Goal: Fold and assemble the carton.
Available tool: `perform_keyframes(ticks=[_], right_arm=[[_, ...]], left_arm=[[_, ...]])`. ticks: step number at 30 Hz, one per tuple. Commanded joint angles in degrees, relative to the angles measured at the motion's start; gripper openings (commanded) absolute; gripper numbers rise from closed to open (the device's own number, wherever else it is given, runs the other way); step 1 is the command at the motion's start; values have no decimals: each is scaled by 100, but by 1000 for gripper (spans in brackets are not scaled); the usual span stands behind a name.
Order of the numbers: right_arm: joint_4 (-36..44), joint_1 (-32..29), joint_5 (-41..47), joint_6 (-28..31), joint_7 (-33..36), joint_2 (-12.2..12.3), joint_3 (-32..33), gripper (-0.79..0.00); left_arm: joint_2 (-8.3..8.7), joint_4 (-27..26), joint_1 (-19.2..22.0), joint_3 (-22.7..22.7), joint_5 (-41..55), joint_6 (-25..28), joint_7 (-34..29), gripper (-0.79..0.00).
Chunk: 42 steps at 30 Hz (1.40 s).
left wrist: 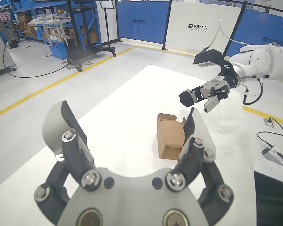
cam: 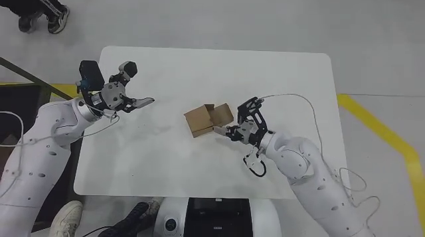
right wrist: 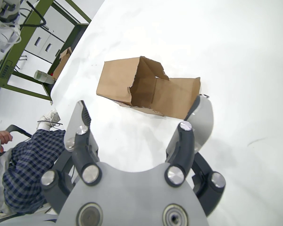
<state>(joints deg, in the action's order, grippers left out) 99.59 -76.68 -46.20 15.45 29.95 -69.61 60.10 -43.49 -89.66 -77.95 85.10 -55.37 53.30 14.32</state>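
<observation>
Three cameras covered one white table (cam: 299, 71) from above and from both wrists.
The top view looked straight down on the whole table from high up. The left wrist view sat low behind the left gripper (left wrist: 127, 109), facing right across the table. The right wrist view hung close above the carton (right wrist: 122, 83), facing left and down. All three shared the carton and the table around it.

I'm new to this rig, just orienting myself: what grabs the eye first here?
A brown carton lies on its side, one end open, at the centre of the table. The right arm has its jaws open close by the carton's flap; the left arm hangs near the table's edge, jaws open too.
</observation>
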Motion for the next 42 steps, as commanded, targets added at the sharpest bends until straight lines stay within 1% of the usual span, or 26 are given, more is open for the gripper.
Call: perform_keyframes(ticks=[1,4,7,16,17,18,19,21,22,25,27,32,39,40,41,42], right_arm=[[-66,34,-140,100,-65,-3,-59,0],[-267,170,-220,318,-90,-15,-155,0],[-387,259,-29,476,-74,-32,-214,0],[-387,259,-29,476,-74,-32,-214,0],[-365,267,-201,470,-42,-25,-231,0],[-313,308,-466,566,47,-15,-288,0],[-285,352,-628,785,68,-8,-354,0],[-481,504,-638,1373,172,-2,-466,0],[-610,625,-682,1696,113,-1,-497,0],[-1123,919,-731,2252,-212,-23,-579,0],[-1416,1114,-871,2441,-414,-47,-650,0],[-1953,1494,-1280,2723,-788,-105,-850,0],[-2429,1858,-1427,3024,-887,-187,-1135,0],[-2470,1890,-1439,3050,-904,-197,-1166,-191],[-2510,1920,-1453,3067,-920,-206,-1196,-406],[-2551,1948,-1464,3078,-940,-215,-1221,-465]], left_arm=[[-12,-19,15,-21,9,-18,-53,0],[-34,-58,40,-63,49,-52,-132,0],[-55,-96,69,-86,97,-85,-206,0],[-103,-223,92,-63,273,-121,-324,0],[-108,-241,84,-61,298,-119,-334,0],[-113,-252,74,-62,321,-110,-348,0],[-118,-263,69,-64,335,-101,-365,0],[-128,-271,64,-73,342,-81,-392,0],[-133,-270,66,-74,327,-66,-403,0],[-139,-258,83,-45,170,-5,-423,0],[-144,-243,63,-14,45,52,-369,0],[-130,-211,-60,132,-438,449,-162,0],[-129,-206,-81,159,-501,470,-104,0],[-129,-206,-81,159,-501,470,-104,0],[-129,-206,-81,159,-501,470,-104,0],[-129,-206,-81,159,-501,470,-104,0]])
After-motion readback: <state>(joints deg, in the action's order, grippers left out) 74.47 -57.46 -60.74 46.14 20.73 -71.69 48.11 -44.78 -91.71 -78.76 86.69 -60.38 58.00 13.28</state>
